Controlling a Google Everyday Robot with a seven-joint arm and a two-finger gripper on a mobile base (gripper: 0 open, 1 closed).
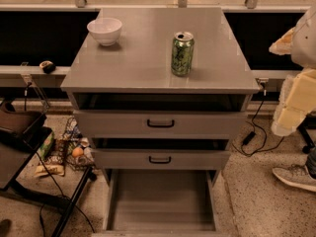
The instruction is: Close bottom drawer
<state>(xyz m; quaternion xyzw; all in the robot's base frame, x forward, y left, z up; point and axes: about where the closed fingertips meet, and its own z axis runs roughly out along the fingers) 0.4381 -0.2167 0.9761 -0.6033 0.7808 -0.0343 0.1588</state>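
1. Bottom drawer point(160, 199) is sitting pulled far out toward the cam, lowest of 3 in the grey cabinet point(148, 63). Its plain grey tray is showing in full, and its front panel is running along the btm edge of the frame, mostly cut off.
2. Middle drawer point(160, 159) & top drawer point(160, 124) are sitting partly out, w/ a dark gap showing above each front. Each is carrying a black loop handle at centre.
3. Gripper point(296, 98) is hanging at the far right edge, beside the cabinet's right side at a height above the cabinet top. It isn't touching any drawer and is well apart from the btm one. Open or closed: open.
4. White bowl point(104, 30) is resting on the cabinet top, back left.
5. Green can point(182, 53) is standing upright on the top, right of centre, apart from the bowl.
6. Black cable point(256, 132) is trailing over the floor on the right, w/ a grey shoe point(296, 176) showing near it.
7. Assorted clutter point(66, 152) is lying on the floor left of the cabinet.
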